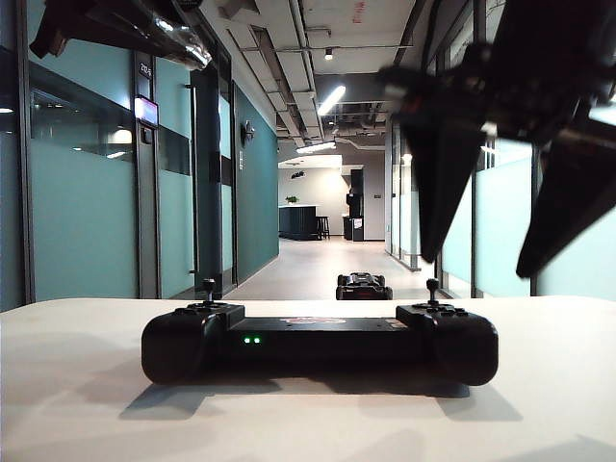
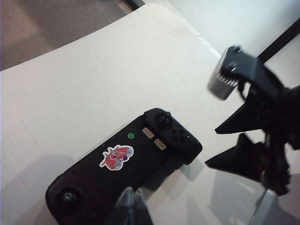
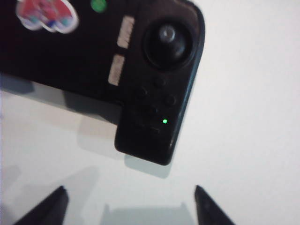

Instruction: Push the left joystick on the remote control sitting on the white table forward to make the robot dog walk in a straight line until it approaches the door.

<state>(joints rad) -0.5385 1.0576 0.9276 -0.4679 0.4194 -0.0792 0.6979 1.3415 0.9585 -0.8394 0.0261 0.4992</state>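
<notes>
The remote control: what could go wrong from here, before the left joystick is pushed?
1. The right gripper, fingers wide open, hangs above the right lobe of the remote control; it might hit the wrong stick.
2. The left gripper, fingers together, is high above the left joystick; an off-centre push may veer the robot dog.

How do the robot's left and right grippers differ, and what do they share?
The left gripper has fingers together; the right gripper has them spread wide. The left gripper hangs high over the remote control's left end; the right gripper sits lower, near its right end. Both are black, holding nothing.
</notes>
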